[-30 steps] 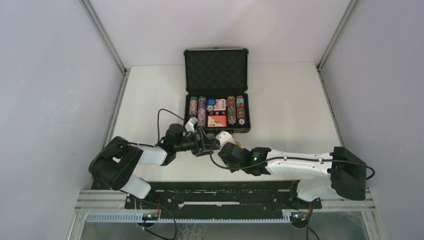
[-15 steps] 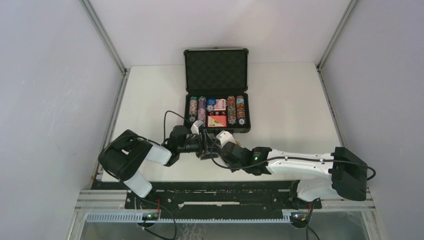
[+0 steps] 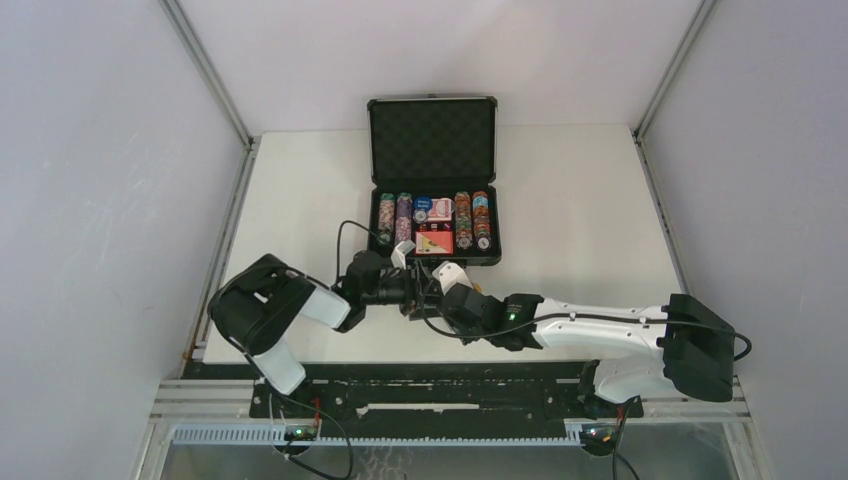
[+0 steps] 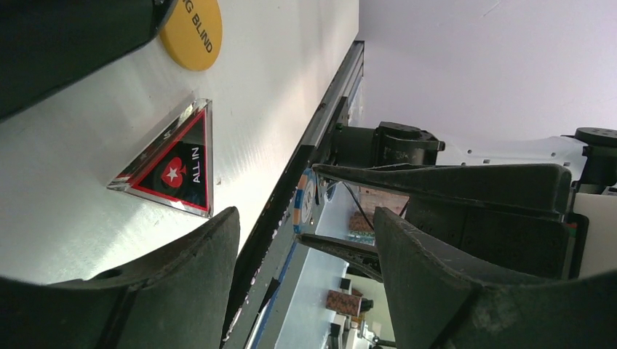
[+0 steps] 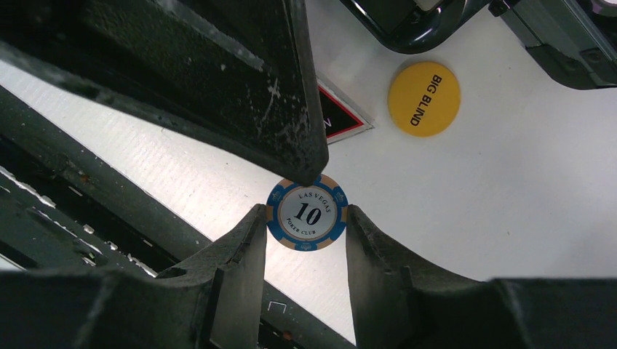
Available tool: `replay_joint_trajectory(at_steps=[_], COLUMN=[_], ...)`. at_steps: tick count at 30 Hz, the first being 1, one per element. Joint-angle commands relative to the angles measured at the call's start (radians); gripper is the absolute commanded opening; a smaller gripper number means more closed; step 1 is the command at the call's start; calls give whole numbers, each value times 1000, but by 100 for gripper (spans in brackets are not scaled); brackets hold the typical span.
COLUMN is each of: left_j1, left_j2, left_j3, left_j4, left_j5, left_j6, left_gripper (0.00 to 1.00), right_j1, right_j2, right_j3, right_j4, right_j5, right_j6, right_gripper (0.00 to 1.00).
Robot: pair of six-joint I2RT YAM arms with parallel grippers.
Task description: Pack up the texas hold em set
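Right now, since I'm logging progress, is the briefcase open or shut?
Open: the briefcase has its lid raised upright, leaving the chip rows exposed.

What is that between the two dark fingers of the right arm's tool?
A blue-and-white poker chip marked 10, pinched by its edges in the right tool. The right wrist view shows it plainly.

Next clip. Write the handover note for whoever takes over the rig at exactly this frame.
Grippers: the right gripper is shut on a blue 10 chip in front of the case. The left gripper is open, with one fingertip at that chip's rim.
Done: the case lies open with the chip rows and red card boxes inside.
Left: stow the 10 chip, the BIG BLIND button and the ALL IN triangle, both lying on the table. Then close the lid.
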Motion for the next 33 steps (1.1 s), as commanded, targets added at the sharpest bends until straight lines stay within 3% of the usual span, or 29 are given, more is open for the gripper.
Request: replay_joint_trajectory(at_steps=[1,33], left_j1=[-24,-98], left_j2=[15,91], left_j3=[50,81], left_j4=[54,139], left_j5=[9,42], left_j6=[-16,-79], left_gripper=[72,70], right_j1=[-6,-5], right_j2=[-30,-34], right_j3=[40,38], right_j4=[21,10], right_j5=[-5,9], right_j6=[-18,-13], right_gripper=[22,23])
